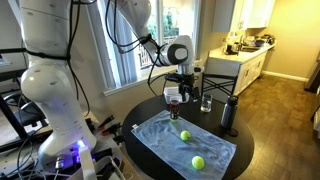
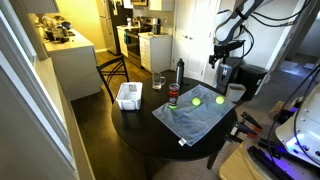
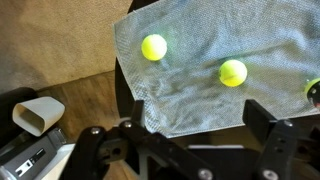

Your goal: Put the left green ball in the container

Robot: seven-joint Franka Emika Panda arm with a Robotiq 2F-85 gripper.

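Note:
Two green balls lie on a grey cloth (image 1: 170,135) on the round dark table. The left green ball (image 1: 185,135) is the darker, smaller-looking one, nearer the container; it also shows in an exterior view (image 2: 197,101) and in the wrist view (image 3: 233,72). Its brighter twin (image 1: 198,161) lies farther along the cloth (image 2: 220,99) (image 3: 154,47). The container (image 1: 174,100) with a red rim (image 2: 173,95) stands on the cloth. My gripper (image 1: 181,80) (image 2: 222,62) (image 3: 185,140) is open and empty, held high above the table, apart from both balls.
A clear drinking glass (image 1: 205,103) and a tall dark bottle (image 1: 229,115) stand near the container. A white basket (image 2: 128,96) sits at the table's far side. A pale bowl-like object (image 2: 236,92) is near the table edge. Kitchen counters stand behind.

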